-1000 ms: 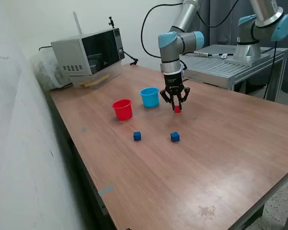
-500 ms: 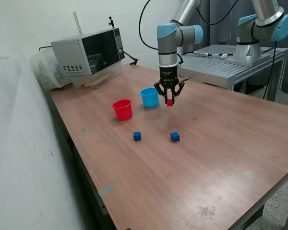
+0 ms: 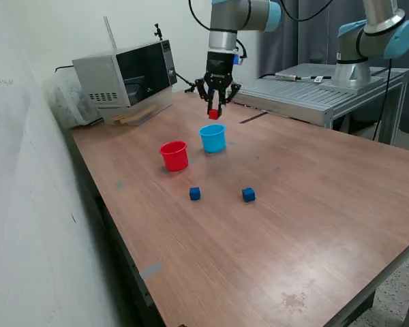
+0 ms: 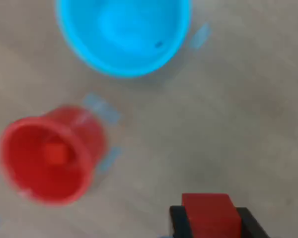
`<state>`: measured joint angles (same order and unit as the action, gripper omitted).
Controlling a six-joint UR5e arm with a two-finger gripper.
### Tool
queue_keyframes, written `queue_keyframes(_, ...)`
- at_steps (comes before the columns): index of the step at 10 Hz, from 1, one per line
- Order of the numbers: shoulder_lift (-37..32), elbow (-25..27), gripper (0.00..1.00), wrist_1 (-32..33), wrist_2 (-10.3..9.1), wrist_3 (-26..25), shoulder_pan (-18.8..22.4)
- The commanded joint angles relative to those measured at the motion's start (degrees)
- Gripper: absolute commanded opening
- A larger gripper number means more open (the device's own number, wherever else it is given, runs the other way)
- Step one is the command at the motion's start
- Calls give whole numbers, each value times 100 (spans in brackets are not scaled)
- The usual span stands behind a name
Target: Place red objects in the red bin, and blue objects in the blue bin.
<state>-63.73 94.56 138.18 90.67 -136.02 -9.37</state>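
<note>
The gripper (image 3: 214, 113) hangs in the upper middle of the exterior frame, above the table (image 3: 313, 204), its fingers pinching a red cube (image 3: 213, 114) from two sides. In the blurred wrist picture that cube (image 4: 210, 215) sits clamped between the dark fingertips (image 4: 178, 220). Just below the gripper stands the blue bin (image 3: 213, 137); the red bin (image 3: 174, 155) stands beside it toward the exterior view's left, with a second red cube (image 4: 55, 153) inside. Two blue cubes (image 3: 195, 194) (image 3: 249, 195) rest nearer the frame's centre. A microwave (image 3: 126, 75) sits upper left.
</note>
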Motion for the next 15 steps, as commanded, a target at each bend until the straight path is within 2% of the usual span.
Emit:
queue_keyframes(1, -79, -1349, 0, -1410, -6, -355, -310)
queue_keyframes(3, 376, -1939, 0, -1531, 20, -346, -364)
queue_keyframes(6, 1019, -2563, 0, -1627, 3, -468, -382)
queue_keyframes(8, 1414, -3126, 0, -2319, -32, -566, -338)
queue_keyframes(11, 1836, -3514, 0, -2427, 3, -610, -338)
queue_keyframes(15, 2276, -3646, 0, -2515, 20, -601, -382)
